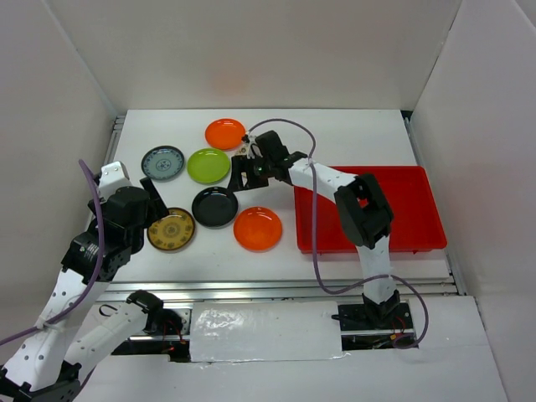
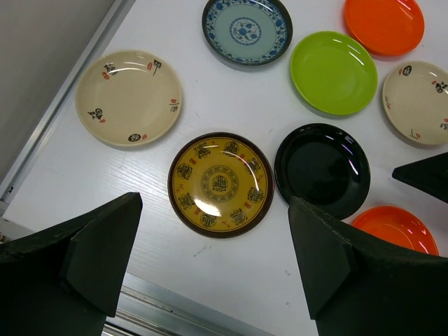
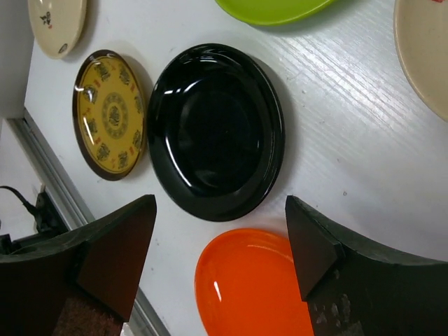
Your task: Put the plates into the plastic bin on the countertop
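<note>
Though the overhead view shows barely seven, eight plates lie on the white countertop [image 1: 360, 134]: two orange plates [image 2: 383, 24] [image 2: 395, 227], two cream plates [image 2: 128, 98] [image 2: 418, 101], one lime green plate [image 2: 334, 72], one black plate [image 3: 213, 129], one blue-patterned plate [image 2: 246, 31] and one brown-gold plate [image 2: 220, 185]. All sit left of the red plastic bin [image 1: 419, 239].

The left gripper [image 2: 213, 238] hovers, jaws spread wide, over the brown-gold plate. The right gripper [image 3: 220, 217], likewise parted and holding nothing, hangs over the black plate.

From above, the left arm [image 1: 117, 218] hides one cream plate, and the right gripper covers most of the other. The right arm [image 1: 360, 209] and its purple cable [image 1: 314, 239] cross the bin's left side.
</note>
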Robot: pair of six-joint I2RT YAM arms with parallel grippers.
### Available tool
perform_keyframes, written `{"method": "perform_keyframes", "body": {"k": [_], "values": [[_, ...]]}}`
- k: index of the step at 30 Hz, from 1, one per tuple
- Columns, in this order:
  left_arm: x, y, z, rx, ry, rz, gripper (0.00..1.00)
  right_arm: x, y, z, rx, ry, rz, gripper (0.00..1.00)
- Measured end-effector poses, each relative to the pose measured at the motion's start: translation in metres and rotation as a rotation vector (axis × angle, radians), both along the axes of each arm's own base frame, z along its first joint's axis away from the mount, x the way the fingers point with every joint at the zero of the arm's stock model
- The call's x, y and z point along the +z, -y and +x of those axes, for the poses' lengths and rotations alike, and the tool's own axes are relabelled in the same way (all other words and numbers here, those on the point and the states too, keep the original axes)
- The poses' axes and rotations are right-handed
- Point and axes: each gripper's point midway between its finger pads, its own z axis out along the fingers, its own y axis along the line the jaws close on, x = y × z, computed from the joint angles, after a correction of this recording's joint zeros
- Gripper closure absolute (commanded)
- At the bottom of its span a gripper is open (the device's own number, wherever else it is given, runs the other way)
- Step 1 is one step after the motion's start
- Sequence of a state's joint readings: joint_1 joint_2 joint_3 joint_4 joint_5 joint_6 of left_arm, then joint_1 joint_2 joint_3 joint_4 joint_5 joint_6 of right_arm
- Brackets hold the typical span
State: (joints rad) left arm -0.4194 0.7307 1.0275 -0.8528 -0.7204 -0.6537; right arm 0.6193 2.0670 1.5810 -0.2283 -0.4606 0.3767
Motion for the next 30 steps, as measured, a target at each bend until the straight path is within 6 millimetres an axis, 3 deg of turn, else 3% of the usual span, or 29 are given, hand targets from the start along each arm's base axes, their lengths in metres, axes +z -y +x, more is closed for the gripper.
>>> {"method": "perform_keyframes", "body": {"k": [9, 14, 20, 22, 23, 25, 30], "values": [[0.0, 0.006, 0.003, -0.036, -0.006, -0.003, 0.01, -0.051, -0.006, 0.008, -0.019, -0.068, -0.054, 0.26], [-0.001, 0.008, 0.004, -0.048, -0.007, -0.008, 0.01, -0.063, -0.012, 0.015, -0.029, -0.081, -0.061, 0.44], [0.0, 0.009, 0.004, -0.053, -0.004, -0.012, 0.01, -0.073, -0.017, 0.014, -0.036, -0.105, -0.067, 0.47], [-0.001, 0.01, 0.004, -0.056, -0.005, -0.013, 0.01, -0.074, -0.018, 0.014, -0.036, -0.111, -0.065, 0.52], [0.0, 0.01, 0.004, -0.056, -0.005, -0.013, 0.01, -0.074, -0.018, 0.014, -0.037, -0.114, -0.064, 0.67], [0.0, 0.01, 0.004, -0.056, -0.005, -0.014, 0.01, -0.075, -0.019, 0.013, -0.036, -0.119, -0.061, 0.86], [-0.001, 0.011, 0.004, -0.058, -0.006, -0.015, 0.01, -0.077, -0.021, 0.008, -0.036, -0.147, -0.04, 0.91]]}}
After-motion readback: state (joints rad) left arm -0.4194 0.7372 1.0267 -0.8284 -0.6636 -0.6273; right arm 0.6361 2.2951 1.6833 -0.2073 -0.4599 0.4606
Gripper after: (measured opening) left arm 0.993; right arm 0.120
